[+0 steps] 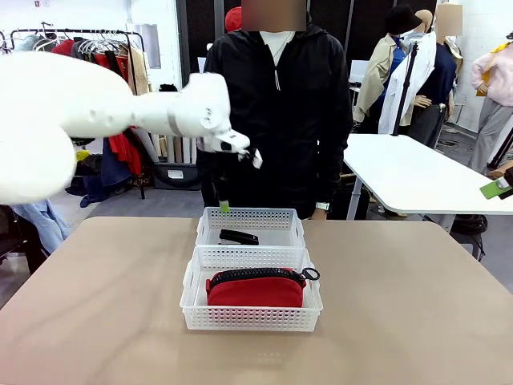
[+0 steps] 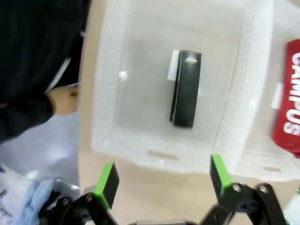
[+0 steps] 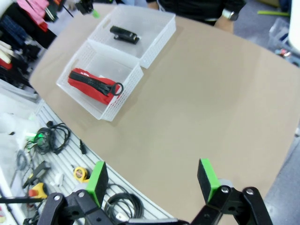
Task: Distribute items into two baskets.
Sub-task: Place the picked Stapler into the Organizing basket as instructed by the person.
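Observation:
Two white lattice baskets stand end to end at the table's middle. The red pouch with its black zipper lies in the near basket. A small black stapler lies in the far basket. My left gripper hangs open above the far basket's left rim with nothing in it. In the left wrist view the stapler lies flat on the basket floor, well beyond the open left gripper; the pouch shows at the right edge. My right gripper is open, high above the table, far from the baskets.
A person in a black jacket stands right behind the far basket, a hand near its rim. Bare tabletop spreads on both sides. A second white table stands at the back right. Cables and tools lie below the table's near edge.

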{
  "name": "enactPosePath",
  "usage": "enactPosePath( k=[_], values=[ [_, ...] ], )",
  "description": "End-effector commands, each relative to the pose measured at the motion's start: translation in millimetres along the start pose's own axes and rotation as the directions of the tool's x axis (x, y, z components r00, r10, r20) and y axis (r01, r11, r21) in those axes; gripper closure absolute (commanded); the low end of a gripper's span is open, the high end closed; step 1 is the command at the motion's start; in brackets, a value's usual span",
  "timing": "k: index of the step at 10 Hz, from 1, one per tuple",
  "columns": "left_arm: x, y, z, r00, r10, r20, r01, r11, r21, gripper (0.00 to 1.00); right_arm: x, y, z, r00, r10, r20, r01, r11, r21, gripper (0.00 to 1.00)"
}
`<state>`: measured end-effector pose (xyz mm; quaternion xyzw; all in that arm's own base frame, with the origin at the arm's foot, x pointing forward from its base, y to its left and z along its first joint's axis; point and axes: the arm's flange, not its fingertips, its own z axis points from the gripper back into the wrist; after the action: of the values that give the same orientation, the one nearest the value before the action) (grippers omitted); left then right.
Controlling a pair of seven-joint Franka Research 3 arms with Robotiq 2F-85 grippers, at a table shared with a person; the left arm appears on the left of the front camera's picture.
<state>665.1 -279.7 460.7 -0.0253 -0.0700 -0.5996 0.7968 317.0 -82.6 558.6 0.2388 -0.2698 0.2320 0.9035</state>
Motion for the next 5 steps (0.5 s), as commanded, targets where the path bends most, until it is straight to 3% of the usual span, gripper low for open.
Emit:
enactPosePath(
  k=[1,5],
  values=[
    [-74.8,-52.8,29.9,0.990,0.104,0.098,-0.110,0.992,0.064,0.00,1.9,1.0,1.6,1.000,0.003,0.001,-0.003,1.000,-0.001,0.00],
    [-197.9,-91.8,84.0,0.921,0.266,0.285,-0.296,0.953,0.066,0.00,1.9,1.0,1.6,1.000,0.003,0.001,-0.003,1.000,-0.001,0.00]
  ],
)
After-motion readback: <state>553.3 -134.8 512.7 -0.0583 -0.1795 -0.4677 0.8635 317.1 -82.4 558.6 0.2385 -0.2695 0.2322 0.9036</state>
